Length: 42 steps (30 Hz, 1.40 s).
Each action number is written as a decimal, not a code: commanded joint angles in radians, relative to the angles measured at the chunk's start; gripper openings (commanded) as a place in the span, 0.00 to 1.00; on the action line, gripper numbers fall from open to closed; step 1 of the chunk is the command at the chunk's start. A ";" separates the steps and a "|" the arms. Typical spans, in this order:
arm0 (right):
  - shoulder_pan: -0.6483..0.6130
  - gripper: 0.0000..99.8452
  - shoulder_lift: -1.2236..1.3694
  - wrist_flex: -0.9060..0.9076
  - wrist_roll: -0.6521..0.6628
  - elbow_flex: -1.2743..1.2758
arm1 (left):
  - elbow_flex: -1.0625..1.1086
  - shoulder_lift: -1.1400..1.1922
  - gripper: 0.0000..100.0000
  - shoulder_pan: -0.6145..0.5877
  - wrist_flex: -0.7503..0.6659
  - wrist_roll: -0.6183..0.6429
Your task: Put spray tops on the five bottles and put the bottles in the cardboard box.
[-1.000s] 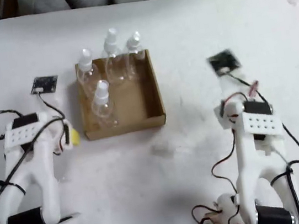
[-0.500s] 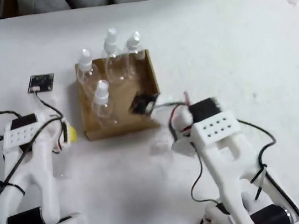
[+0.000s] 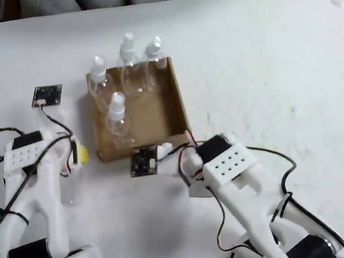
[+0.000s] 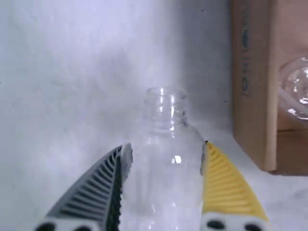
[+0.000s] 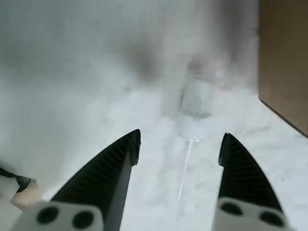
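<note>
Swung over from the right, the right arm now hangs by the last spray top (image 5: 195, 103), a light, slick piece lying near the cardboard box (image 3: 179, 96) and probably best pinched at its head, not its thin tube, with the right gripper (image 5: 182, 135) gaping toward it while the left gripper (image 4: 166, 147) clamps the uncapped bottle (image 4: 166, 115).

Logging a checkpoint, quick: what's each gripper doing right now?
Left gripper: closed on an uncapped bottle.
Right gripper: open, empty, spray top just ahead.
</note>
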 commanded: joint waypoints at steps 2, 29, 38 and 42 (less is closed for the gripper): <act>-0.027 0.23 -0.035 -0.070 0.005 0.018 | -0.008 -0.058 0.03 -0.013 -0.017 0.009; -0.007 0.02 0.213 -0.232 0.005 0.008 | 0.006 -0.062 0.03 -0.013 -0.017 0.006; 0.150 0.02 0.101 0.027 -0.279 -0.229 | -0.003 -0.070 0.03 -0.041 -0.015 0.014; 0.232 0.02 0.056 0.091 -0.463 -0.275 | -0.044 -0.125 0.03 -0.068 0.034 0.015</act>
